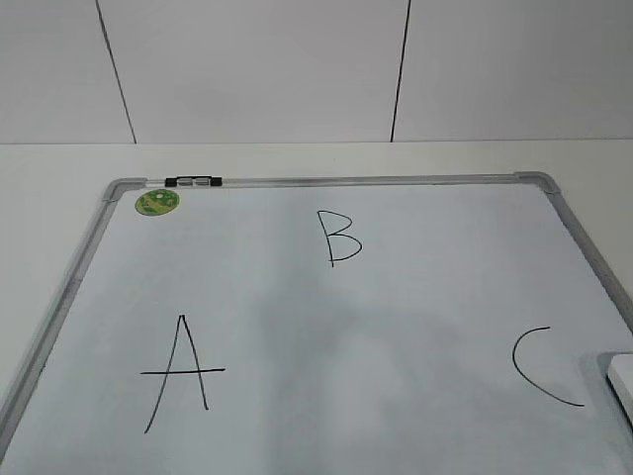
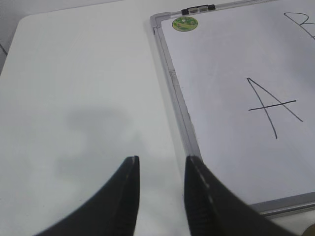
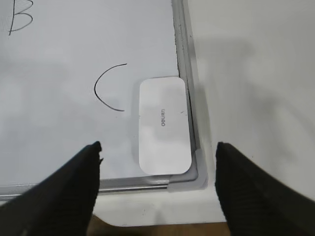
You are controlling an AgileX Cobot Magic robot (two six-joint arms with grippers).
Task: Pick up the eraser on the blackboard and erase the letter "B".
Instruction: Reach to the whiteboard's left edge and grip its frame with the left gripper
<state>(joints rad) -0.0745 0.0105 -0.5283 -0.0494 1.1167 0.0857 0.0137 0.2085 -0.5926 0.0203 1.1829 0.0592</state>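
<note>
The eraser (image 3: 164,125) lies flat on the whiteboard (image 1: 415,327), in the near right corner beside the "C" (image 3: 108,87). The letter "B" (image 1: 337,236) sits top centre, unwiped. Right gripper (image 3: 157,147) hovers w/ jaws spread wide; left gripper (image 2: 161,162) over bare surface (image 2: 74,88), jaws apart, nothing held.

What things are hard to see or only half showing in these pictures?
- The eraser: the exterior view's right edge cuts it to a sliver.
- The letter "B": the left wrist view's edge clips it.
- The grey print on the eraser: too small to read in the right wrist view.
- Both arms: out of the exterior view.
</note>
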